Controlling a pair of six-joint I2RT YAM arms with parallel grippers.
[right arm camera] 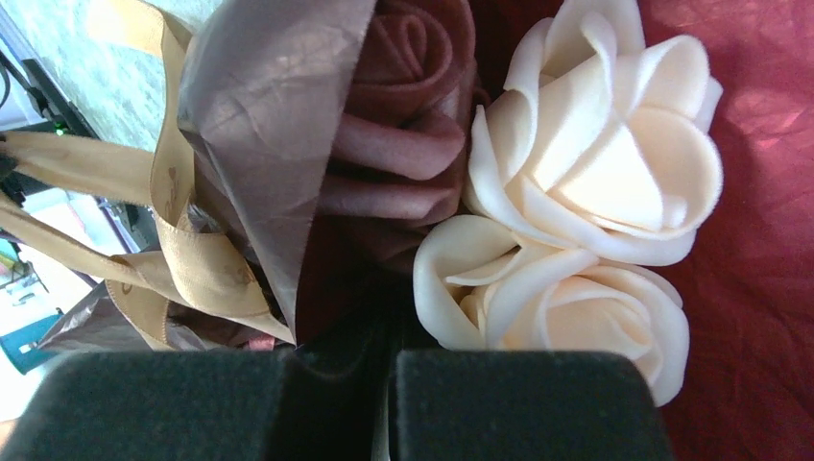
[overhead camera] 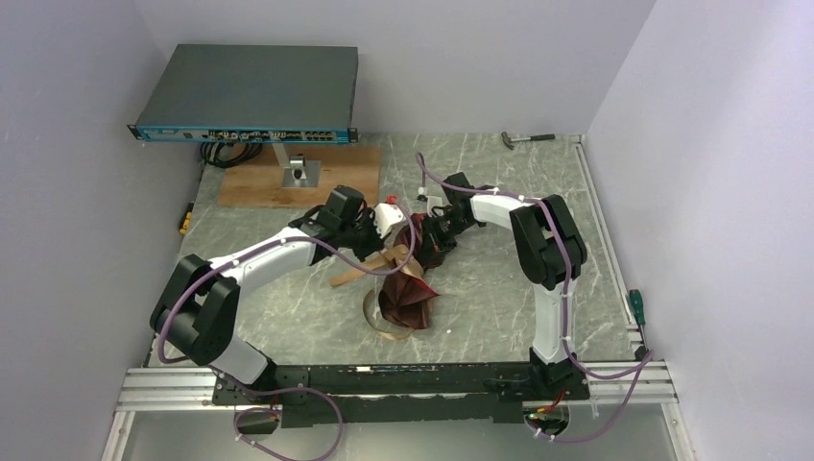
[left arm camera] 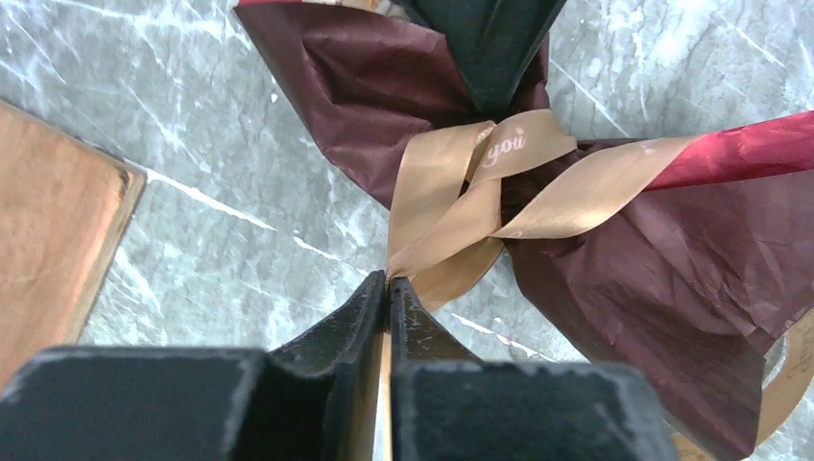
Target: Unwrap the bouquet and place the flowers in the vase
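The bouquet (overhead camera: 408, 283) lies mid-table, dark red crinkled paper (left arm camera: 634, 269) tied with a tan ribbon (left arm camera: 461, 192). My left gripper (left arm camera: 387, 279) is shut on a tail of that ribbon just left of the knot; in the top view the left gripper (overhead camera: 382, 248) sits at the bouquet's upper left. My right gripper (overhead camera: 434, 235) is shut on the bouquet's paper from the far side, and its black fingers (left arm camera: 490, 48) pinch the wrap above the knot. The flowers show close up: two cream roses (right arm camera: 595, 154) and a mauve one (right arm camera: 403, 106). The vase is out of view.
A flat dark device on a stand (overhead camera: 250, 96) sits over a wooden board (overhead camera: 298, 178) at the back left. A hammer (overhead camera: 528, 139) lies at the back right, a green-handled screwdriver (overhead camera: 636, 307) on the right rail, a yellow tool (overhead camera: 185, 219) at the left edge.
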